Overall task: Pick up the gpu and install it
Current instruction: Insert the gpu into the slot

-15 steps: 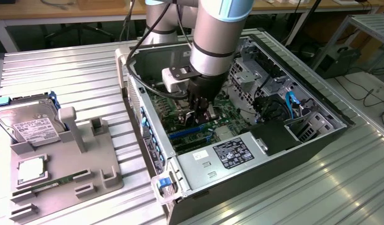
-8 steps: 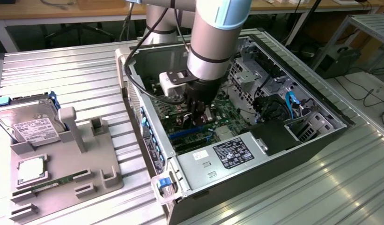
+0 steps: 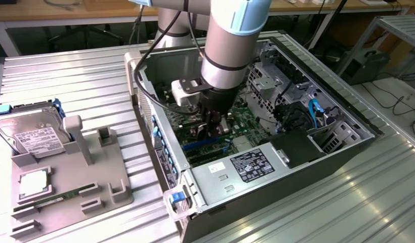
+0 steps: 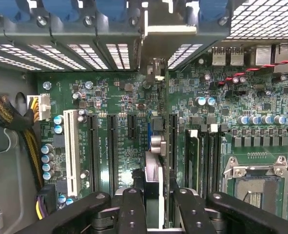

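Corrugated metal forms the surface (image 3: 72, 71) in the exterior view, and an open computer case (image 3: 342, 144) lies on it with its side off. The arm (image 3: 227, 50) reaches straight down into the case, and its gripper (image 3: 213, 130) hangs low over the green motherboard (image 3: 243, 129), near the blue slots at the case's near side. Something thin is held edge-on between the fingers here, but this view is too cluttered to name it. A power supply (image 3: 245, 169) with a dark label sits at the near end of the case. On the exterior view's left stands a grey parts holder (image 3: 106, 182); a hard drive (image 3: 33, 132) with a white label leans upright in it, a CPU (image 3: 33, 183) lies flat, and a narrow RAM stick (image 3: 55, 198) rests in a groove.

Seen from the wrist, the black fingers (image 4: 132, 209) stand partly closed on the gpu (image 4: 153, 187), gripping it by its two faces so the card shows edge-on between them. Its silver bracket (image 4: 156, 46) runs up against the slotted rear wall of the case (image 4: 85, 53). The card stands just over the expansion slots (image 4: 112, 151) of the motherboard, between a black slot and the RAM slots (image 4: 204, 156); whether it is seated I cannot tell. An empty CPU socket (image 4: 256, 187) lies beyond those.
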Motion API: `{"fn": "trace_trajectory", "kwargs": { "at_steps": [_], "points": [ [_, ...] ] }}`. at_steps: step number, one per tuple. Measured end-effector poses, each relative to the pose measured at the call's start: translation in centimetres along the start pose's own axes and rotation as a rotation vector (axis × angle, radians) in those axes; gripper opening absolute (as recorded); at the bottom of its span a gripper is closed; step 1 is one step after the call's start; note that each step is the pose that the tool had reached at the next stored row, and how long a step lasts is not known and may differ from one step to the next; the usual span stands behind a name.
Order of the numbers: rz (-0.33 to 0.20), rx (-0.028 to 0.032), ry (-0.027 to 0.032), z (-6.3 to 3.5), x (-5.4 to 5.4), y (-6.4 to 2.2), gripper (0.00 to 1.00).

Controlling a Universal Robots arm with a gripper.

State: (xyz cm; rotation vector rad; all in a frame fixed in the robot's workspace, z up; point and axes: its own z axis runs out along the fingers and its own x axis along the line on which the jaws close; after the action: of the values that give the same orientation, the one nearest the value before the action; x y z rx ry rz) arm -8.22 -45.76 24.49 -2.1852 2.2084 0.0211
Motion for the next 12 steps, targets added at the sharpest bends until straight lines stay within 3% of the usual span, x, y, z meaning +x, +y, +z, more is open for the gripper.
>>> {"fn": "trace_trajectory", "kwargs": {
  "at_steps": [5, 8, 10, 12],
  "points": [
    [0.000, -0.0003, 0.0000, 0.28, 0.01, 0.29, 0.27],
    [0.000, -0.0036, -0.0001, 0.29, 0.01, 0.26, 0.27],
    [0.000, -0.0177, 0.0002, 0.28, 0.01, -0.32, 0.27],
    [0.001, -0.0263, 0.0001, 0.29, 0.01, -0.60, 0.27]
  ]
}}
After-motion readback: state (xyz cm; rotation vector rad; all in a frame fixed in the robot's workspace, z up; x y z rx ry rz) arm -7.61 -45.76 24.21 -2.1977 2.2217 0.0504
